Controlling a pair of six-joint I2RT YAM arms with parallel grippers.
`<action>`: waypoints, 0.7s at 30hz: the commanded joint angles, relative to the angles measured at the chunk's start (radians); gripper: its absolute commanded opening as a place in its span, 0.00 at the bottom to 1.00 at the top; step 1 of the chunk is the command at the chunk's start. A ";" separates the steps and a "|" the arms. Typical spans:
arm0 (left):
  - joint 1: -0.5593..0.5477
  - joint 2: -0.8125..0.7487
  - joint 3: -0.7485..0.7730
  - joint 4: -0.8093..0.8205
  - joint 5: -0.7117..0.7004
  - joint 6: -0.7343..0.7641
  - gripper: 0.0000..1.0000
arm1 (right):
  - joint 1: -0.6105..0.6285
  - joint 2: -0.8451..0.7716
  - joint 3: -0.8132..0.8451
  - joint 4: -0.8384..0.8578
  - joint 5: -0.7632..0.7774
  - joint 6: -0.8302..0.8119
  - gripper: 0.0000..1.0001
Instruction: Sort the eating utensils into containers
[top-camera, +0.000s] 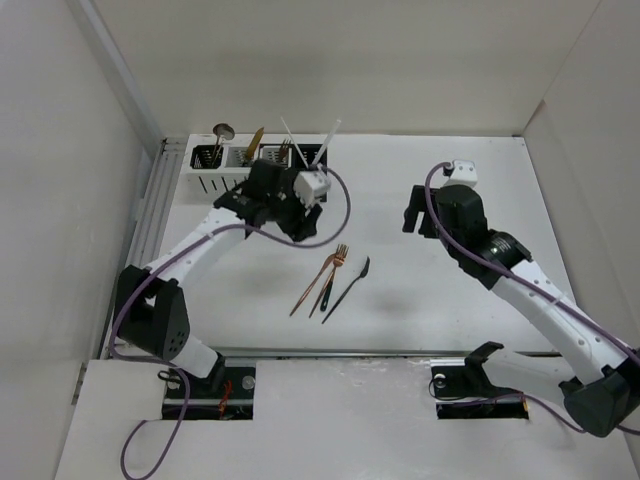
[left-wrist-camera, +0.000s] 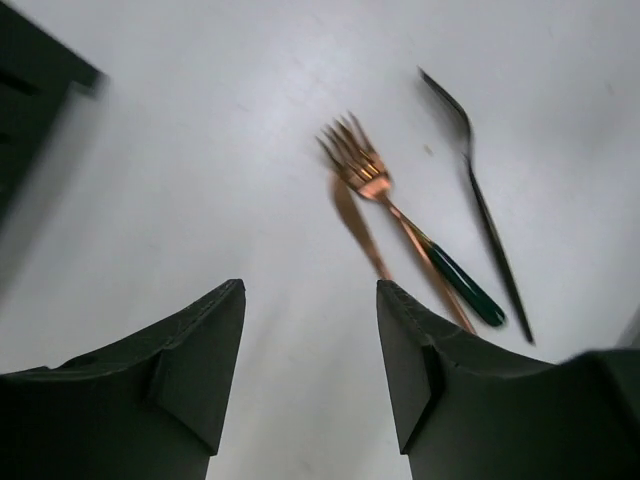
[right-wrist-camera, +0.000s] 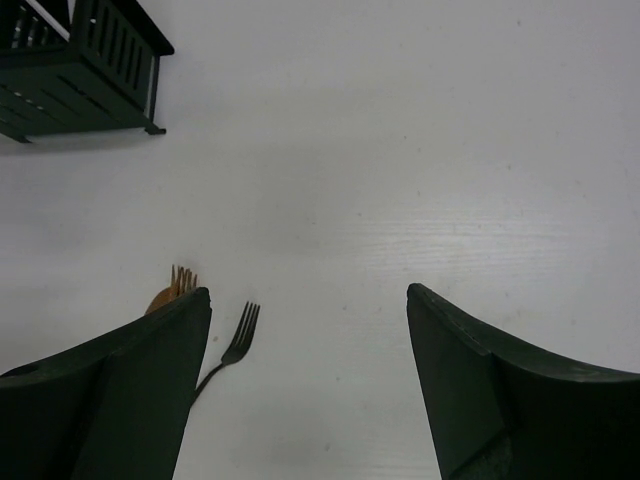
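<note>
Four eating utensils lie loose near the middle of the worktop (top-camera: 420, 300): a copper fork (top-camera: 338, 258) with a dark green handle, two more copper pieces beside and partly under it, one of which could be a knife or a spoon, and a dark fork (top-camera: 350, 282) just beside them towards 3 o'clock. All four lie slanted, heads towards 1 o'clock, the three copper ones touching and the dark fork a little apart.

From there towards 11 o'clock, at the far edge, stands the row of containers (top-camera: 215, 183). Handles already stick up from it: a round-headed silver piece (top-camera: 222, 130), a copper piece (top-camera: 256, 140) and thin white sticks (top-camera: 331, 133). The left arm covers part of the row, so I cannot tell exactly how many pieces are in it or whether each sits in its proper compartment.

The left pincer (left-wrist-camera: 310, 360) hangs between the row and the loose pieces. It is spread moderately and holds nothing, and its camera looks down on the copper fork and its neighbours. The right pincer (right-wrist-camera: 310, 390) hovers out at 3 o'clock, spread wide and also holding nothing.

As I judge it, the sorting is well past halfway, with four pieces left to lift and drop in. The overlapping copper trio looks the fiddliest pick, since closing on one may drag the others along.
</note>
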 joint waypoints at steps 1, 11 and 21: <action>-0.088 -0.067 -0.099 -0.100 -0.063 0.010 0.52 | 0.019 -0.055 -0.027 -0.072 0.068 0.111 0.84; -0.263 -0.013 -0.210 -0.100 -0.166 -0.076 0.55 | 0.038 -0.165 -0.035 -0.193 0.154 0.145 0.84; -0.300 0.126 -0.244 -0.022 -0.371 -0.137 0.47 | 0.047 -0.193 0.005 -0.268 0.205 0.145 0.84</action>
